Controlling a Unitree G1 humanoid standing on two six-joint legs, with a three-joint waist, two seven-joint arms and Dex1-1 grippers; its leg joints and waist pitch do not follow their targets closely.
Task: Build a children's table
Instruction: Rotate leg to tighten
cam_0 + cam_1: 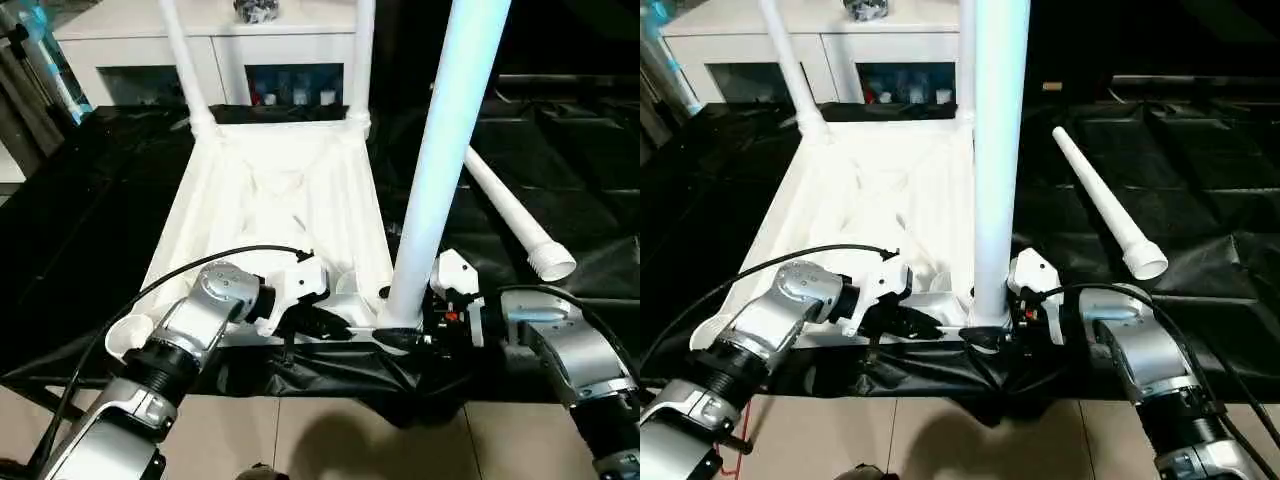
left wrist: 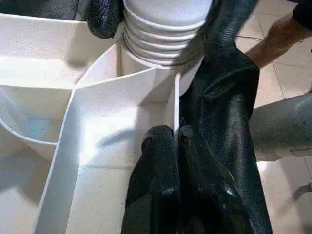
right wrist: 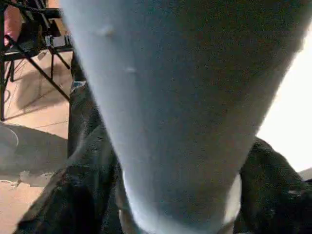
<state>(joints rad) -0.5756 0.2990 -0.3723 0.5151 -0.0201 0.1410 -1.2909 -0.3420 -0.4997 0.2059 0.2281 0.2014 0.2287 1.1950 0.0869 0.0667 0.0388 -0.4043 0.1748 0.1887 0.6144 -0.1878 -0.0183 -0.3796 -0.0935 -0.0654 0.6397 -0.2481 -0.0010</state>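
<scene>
White plastic fills the middle of the scene: the tabletop lies upside down on a desk draped in crinkled black cloth, its ribbed underside facing up. Two tapered legs already stand in the far corner sockets, smooth and glossy. A third leg stands upright in the near right socket, ridged rings showing just above the socket rim. The fourth leg lies loose on the cloth to the right, well apart from the tabletop, its wide open end towards the robot.

Both silver forearms reach forward and bend inward to the near edge. The left claw is angled across to the right, its two black textured fingers pressed together over a thin white rib of the tabletop just beside the upright leg's socket, so it is pinched shut on that rib. The right claw sits at the foot of the upright leg, black parts on both sides of the tube's base, but whether it truly clamps the tube I cannot tell. The near left socket is open and round.
</scene>
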